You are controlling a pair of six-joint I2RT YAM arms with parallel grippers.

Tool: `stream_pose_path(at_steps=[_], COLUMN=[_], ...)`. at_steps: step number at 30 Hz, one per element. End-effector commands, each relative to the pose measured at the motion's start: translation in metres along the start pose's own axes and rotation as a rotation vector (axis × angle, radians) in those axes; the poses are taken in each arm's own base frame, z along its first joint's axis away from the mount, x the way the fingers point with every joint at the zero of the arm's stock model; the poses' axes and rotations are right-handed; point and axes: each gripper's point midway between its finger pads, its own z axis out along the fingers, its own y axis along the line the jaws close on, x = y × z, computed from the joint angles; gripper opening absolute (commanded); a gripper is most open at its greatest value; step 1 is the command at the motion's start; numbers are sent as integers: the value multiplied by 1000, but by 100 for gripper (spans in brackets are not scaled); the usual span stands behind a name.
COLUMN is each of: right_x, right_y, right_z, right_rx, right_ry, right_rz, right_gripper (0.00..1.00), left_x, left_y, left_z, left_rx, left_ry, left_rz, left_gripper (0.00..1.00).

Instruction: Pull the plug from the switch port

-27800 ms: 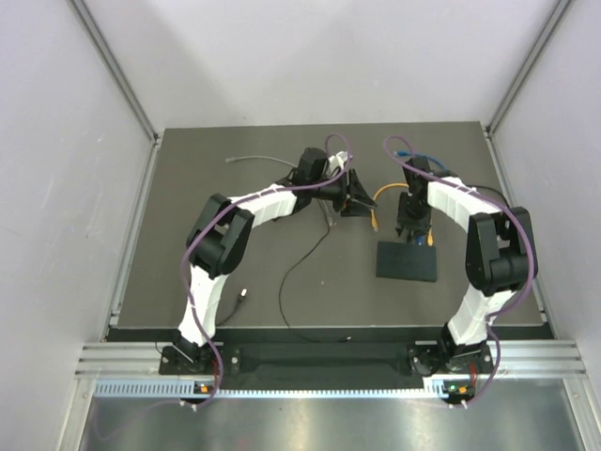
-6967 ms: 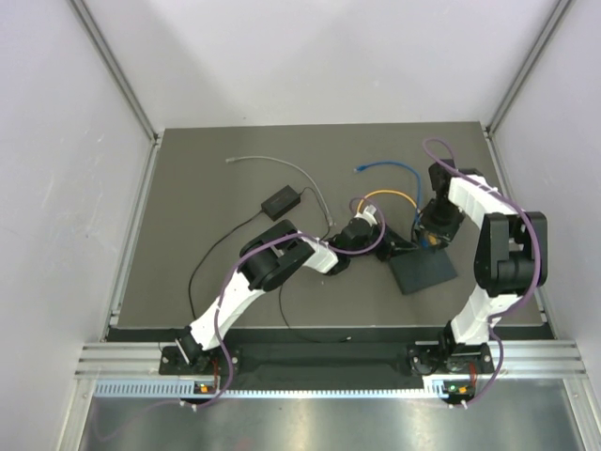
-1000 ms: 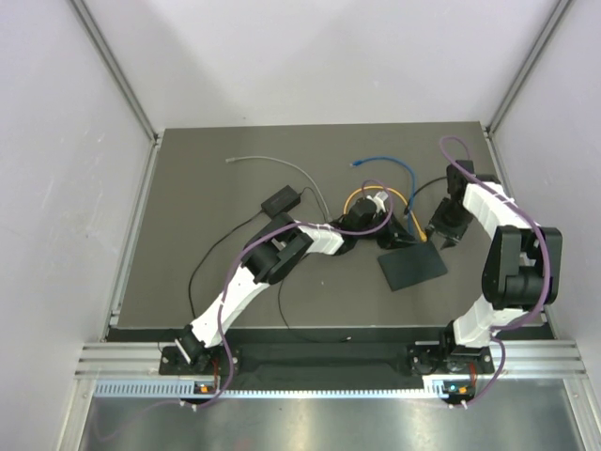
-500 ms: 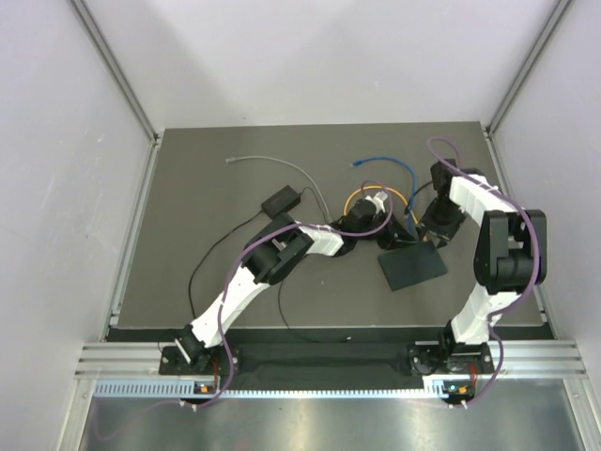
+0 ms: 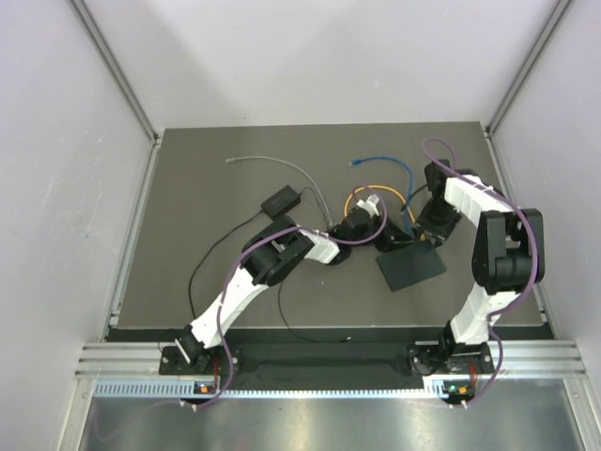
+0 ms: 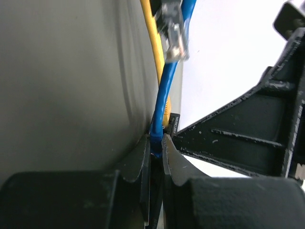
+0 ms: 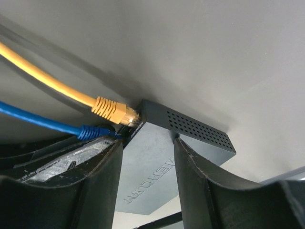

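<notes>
The blue plug point(image 7: 95, 131) in the switch port point(image 7: 125, 130).
The left gripper point(image 6: 155, 148) pinches the blue cable point(image 6: 164, 95) beside the black switch point(image 5: 410, 266); the right gripper point(image 7: 147, 143) has its fingers spread over it, near the yellow plug point(image 7: 116, 111).

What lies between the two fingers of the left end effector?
The blue cable lies there, pinched by the left end effector. The left wrist view shows it. The yellow cable runs behind, outside the grip.

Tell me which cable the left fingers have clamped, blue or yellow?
The blue cable: the left fingers pinch it, while the yellow cable lies outside them.
</notes>
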Motion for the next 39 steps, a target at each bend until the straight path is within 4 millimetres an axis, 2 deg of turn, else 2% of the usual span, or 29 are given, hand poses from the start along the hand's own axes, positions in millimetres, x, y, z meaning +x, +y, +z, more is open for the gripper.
stream_pose_path(at_steps=[1, 4, 6, 7, 8, 9, 13, 16, 21, 24, 25, 26, 27, 28, 30, 31, 32, 36, 39], right_x=[2, 10, 18, 20, 21, 23, 24, 23, 30, 30, 30, 29, 29, 29, 30, 30, 33, 37, 37], right_y=[-9, -15, -22, -23, -24, -26, -27, -25, -29, -28, -27, -26, -26, -27, -26, -26, -27, -26, -26], right_z=[16, 25, 33, 34, 36, 36, 37, 38, 43, 44, 44, 43, 43, 42, 44, 45, 46, 49, 49], right_rx=[62, 87, 107, 112, 113, 115, 116, 110, 115, 112, 109, 109, 108, 110, 110, 107, 106, 106, 104], right_ry=[-13, 6, 28, 31, 33, 35, 33, 33, 54, 60, 59, 56, 55, 55, 61, 61, 72, 84, 83], right_rz=[-8, -21, -36, -39, -39, -44, -54, -62, -74, -73, -75, -76, -77, -78, -80, -80, -79, -82, -87], right_gripper=[47, 42, 40, 39, 39, 39, 39, 39, 39, 39, 39, 39, 39, 40, 39, 39, 39, 40, 40], left_x=[-15, -23, -32, -30, -34, -40, -47, -49, -78, -90, -90, -94, -95, -94, -97, -95, -99, -102, -108], left_y=[29, 23, 8, 23, 11, 8, 10, 9, -7, -4, -1, -12, -11, 5, -2, 13, 10, 21, 21], left_z=[-14, -12, -8, -9, -9, -9, -12, -11, -25, -25, -25, -24, -23, -24, -25, -28, -27, -33, -31], left_rx=[-39, -41, -62, -176, -184, -198, -211, -94, 107, 69, 42, 33, 0, -91, -116, -199, -218, -280, -264], left_ry=[-78, -97, -111, -99, -104, -126, -151, -139, -233, -268, -265, -270, -268, -257, -269, -252, -252, -272, -284], left_rz=[-97, -116, -43, -27, 75, 100, 172, 111, -89, -87, -32, 9, 41, 80, 119, 115, 145, 79, 108], left_gripper=[0, 0, 0, 0, 0, 0, 0, 0, 0, 0, 0, 0, 0, 0, 0, 0, 0, 0, 0])
